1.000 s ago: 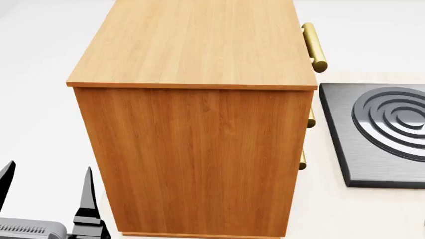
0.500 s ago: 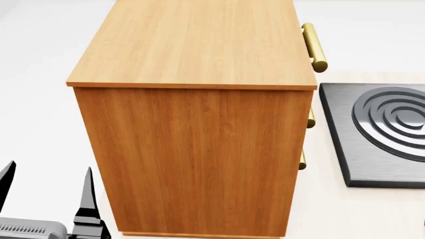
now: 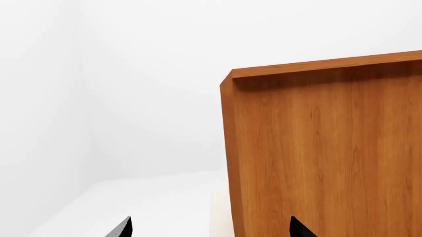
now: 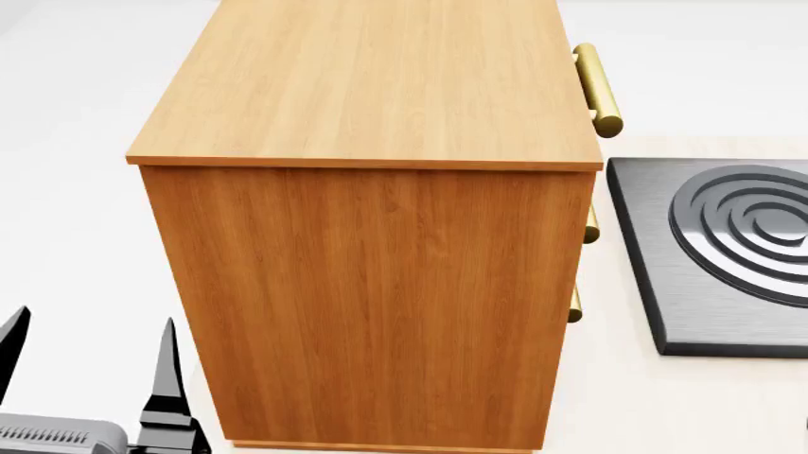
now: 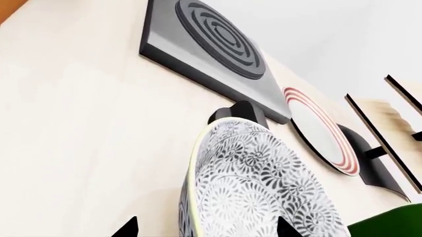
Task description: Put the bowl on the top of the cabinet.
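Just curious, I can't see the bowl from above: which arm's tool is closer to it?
The right. The bowl fills its wrist view, right between the right tool tips. The left tool hangs open beside the cabinet, with no bowl in its view.

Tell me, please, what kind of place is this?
Probably a simulated kitchen worktop: a hob with ring burners lies on the pale counter, a plate stands beside it, and a patterned bowl is nearby.

I see a pale cream tabletop [image 4: 631,397]. The cabinet [image 4: 378,284] stands on it at centre; at its 3 o'clock lies a dark burner plate [image 4: 720,255]. In my right wrist view, the bowl [image 5: 257,192] rests nearby, a red-ringed plate [image 5: 323,136] beyond.
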